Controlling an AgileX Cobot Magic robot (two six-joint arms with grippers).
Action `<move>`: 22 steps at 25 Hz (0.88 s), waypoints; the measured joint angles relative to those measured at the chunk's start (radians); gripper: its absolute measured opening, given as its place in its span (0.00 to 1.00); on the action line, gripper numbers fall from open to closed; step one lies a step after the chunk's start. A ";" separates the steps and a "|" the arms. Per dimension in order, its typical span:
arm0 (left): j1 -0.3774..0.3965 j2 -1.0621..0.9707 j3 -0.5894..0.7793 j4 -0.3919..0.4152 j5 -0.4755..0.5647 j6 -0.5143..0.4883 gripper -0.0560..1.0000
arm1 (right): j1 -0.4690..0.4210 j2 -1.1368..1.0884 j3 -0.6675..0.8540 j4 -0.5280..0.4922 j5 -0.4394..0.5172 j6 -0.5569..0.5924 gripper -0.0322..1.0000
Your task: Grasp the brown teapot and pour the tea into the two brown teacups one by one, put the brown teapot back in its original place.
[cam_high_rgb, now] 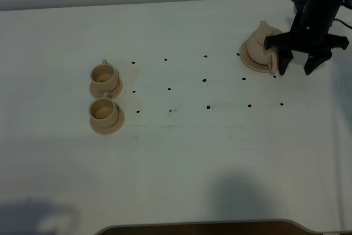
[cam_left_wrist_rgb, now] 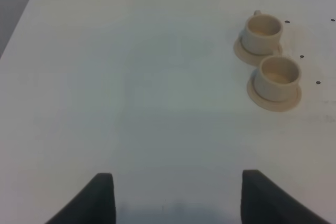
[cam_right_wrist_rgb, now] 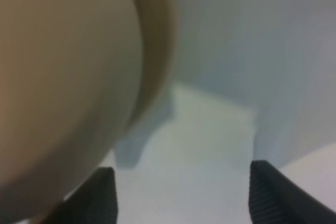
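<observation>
The white table filled the view. At its far right edge the right pincer hung with its fingers spread wide, pinching nothing, just beside the handle side of the brown teapot. The teapot sat on its round clay disc. The left pincer was likewise spread above bare table. Well apart, toward the left, the two brown teacups stood on saucers, one just in front of the other. Small black dots marked the middle.
</observation>
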 joint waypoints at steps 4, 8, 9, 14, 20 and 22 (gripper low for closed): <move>0.000 0.000 0.000 0.000 0.000 0.000 0.58 | 0.001 -0.016 0.008 0.000 -0.005 -0.001 0.57; 0.000 0.000 0.000 0.000 0.000 0.000 0.58 | 0.001 -0.063 0.008 -0.028 -0.006 0.001 0.57; 0.000 0.000 0.000 0.000 0.000 0.000 0.58 | 0.001 -0.076 0.008 -0.038 -0.006 0.002 0.57; 0.000 0.000 0.000 0.000 0.000 0.000 0.58 | 0.007 -0.143 0.008 -0.019 -0.007 -0.004 0.57; 0.000 0.000 0.000 0.000 0.000 0.000 0.58 | 0.084 -0.187 0.008 0.010 -0.006 -0.037 0.56; 0.000 0.000 0.000 0.000 0.000 0.000 0.58 | 0.112 -0.184 0.008 0.004 -0.006 -0.040 0.55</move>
